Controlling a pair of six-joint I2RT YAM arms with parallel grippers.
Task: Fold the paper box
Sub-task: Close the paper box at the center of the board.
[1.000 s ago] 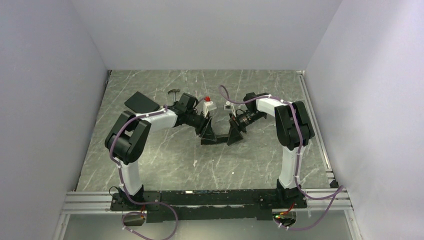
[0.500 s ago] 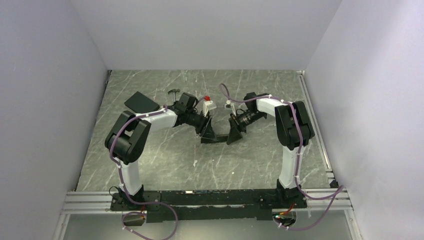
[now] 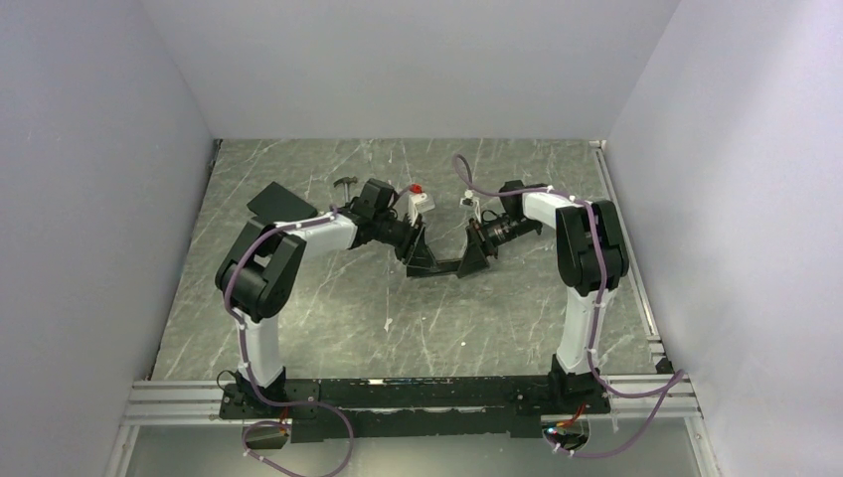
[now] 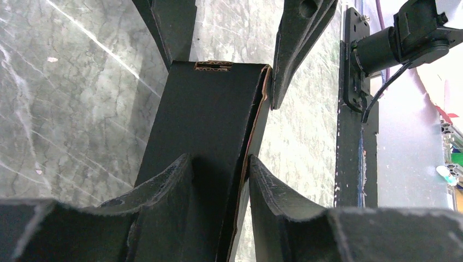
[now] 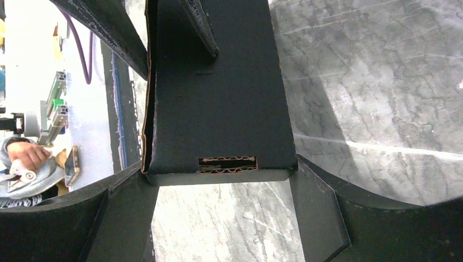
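Wrist and top external views show left end effector [image 4: 218,164] pinching paper box [image 4: 210,103].

The paper box [image 4: 207,120] was matt black corrugated cardboard, raw brown at cut edges. My left fingers [image 4: 164,191] were rough black plastic; the table [image 3: 298,318] smooth marbled grey.

The paper box [image 3: 437,266] is set mid-table [image 3: 328,318], its left end pinched in the left gripper [image 3: 411,250], its right end betw. the right gripper [image 3: 475,254] fingers, w/ a flat slab [image 3: 281,205] laid rear-left, well apart.
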